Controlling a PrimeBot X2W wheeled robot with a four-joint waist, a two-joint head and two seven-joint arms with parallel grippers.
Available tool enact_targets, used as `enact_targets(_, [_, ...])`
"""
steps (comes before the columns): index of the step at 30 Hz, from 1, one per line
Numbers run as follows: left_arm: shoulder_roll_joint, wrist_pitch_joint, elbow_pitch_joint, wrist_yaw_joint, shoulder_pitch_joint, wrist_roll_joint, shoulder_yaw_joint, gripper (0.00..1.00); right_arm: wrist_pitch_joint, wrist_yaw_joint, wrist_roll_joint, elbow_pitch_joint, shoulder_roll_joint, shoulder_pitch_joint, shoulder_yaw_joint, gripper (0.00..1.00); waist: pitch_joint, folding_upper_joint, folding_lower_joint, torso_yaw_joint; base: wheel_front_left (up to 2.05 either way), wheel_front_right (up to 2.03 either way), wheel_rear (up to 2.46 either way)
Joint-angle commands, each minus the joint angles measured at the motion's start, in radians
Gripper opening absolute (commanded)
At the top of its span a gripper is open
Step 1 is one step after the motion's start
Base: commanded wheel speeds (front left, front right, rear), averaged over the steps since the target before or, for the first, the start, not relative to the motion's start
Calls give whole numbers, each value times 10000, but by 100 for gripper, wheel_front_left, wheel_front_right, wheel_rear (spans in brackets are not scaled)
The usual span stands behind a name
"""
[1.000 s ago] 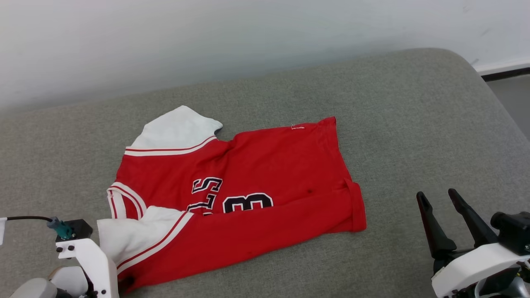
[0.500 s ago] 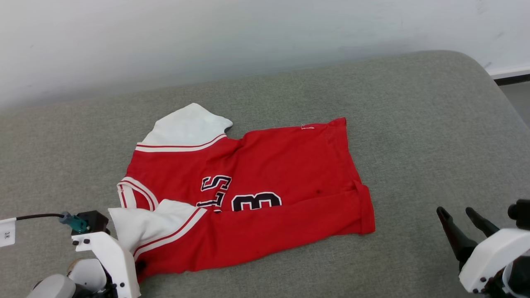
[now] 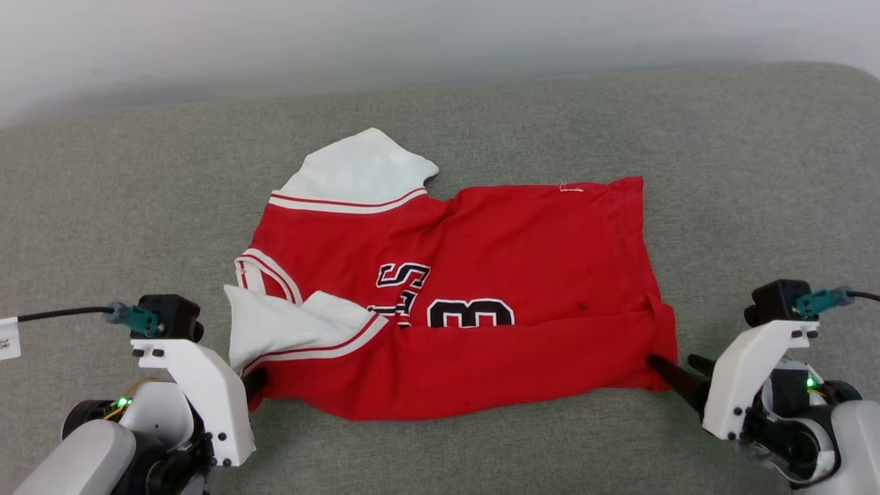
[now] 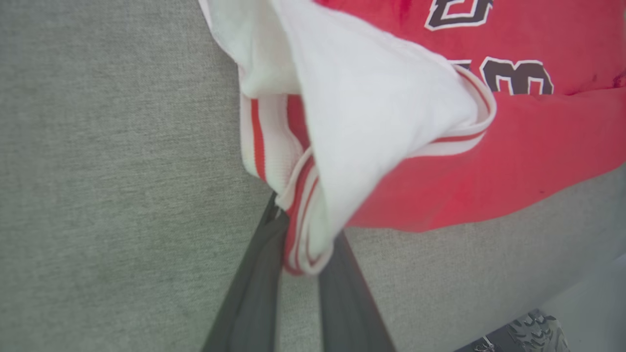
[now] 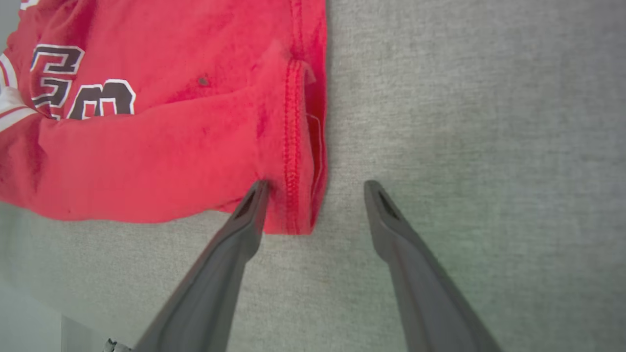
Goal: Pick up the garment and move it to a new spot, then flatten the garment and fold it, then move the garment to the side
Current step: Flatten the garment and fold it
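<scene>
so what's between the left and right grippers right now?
Head view: the folded near edge of the garment fills the stretch, from the left gripper at its white striped trim to the right gripper at the red hem corner.

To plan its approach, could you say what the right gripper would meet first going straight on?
Likely the garment: the right gripper points at its hem corner, one fingertip seemingly touching it.

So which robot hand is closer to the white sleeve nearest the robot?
Left. The left hand is shut on the striped edge of that white sleeve. The right hand is open at the red hem, at the other end of the garment.
</scene>
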Motion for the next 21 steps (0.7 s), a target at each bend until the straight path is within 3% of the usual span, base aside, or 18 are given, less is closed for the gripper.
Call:
enact_targets(1, [5,35,-107,63,-163,66,-22,0,-74,-8,187,302,92,-368,120,100,219,0,-2,163,0,0,0])
enact_targets(6, [-48,70,-280,196,-173,133,-96,0,213,-9,517,1764,165,-810,759,100,336,0,-2,222,0,0,0])
enact_targets(7, [-52,80,-286,210,-166,139,-104,0,300,-9,566,1997,177,-834,912,95,338,0,-2,229,0,0,0])
enact_targets(8, [-58,96,-291,212,-163,136,-107,0,370,-9,632,2183,167,-855,1060,42,335,0,-2,239,0,0,0])
enact_targets(9, [-71,111,-297,221,-154,124,-118,0,353,-8,726,2307,185,-886,1158,11,326,0,-2,243,0,0,0])
enact_targets(10, [-76,121,-297,230,-140,106,-121,0,311,-8,848,2412,227,-941,1222,0,307,0,-2,239,0,0,0])
enact_targets(21, [-31,-30,-304,257,92,72,-67,0,-213,-9,1107,1986,-631,-1486,1759,0,-370,0,-2,128,0,0,0])
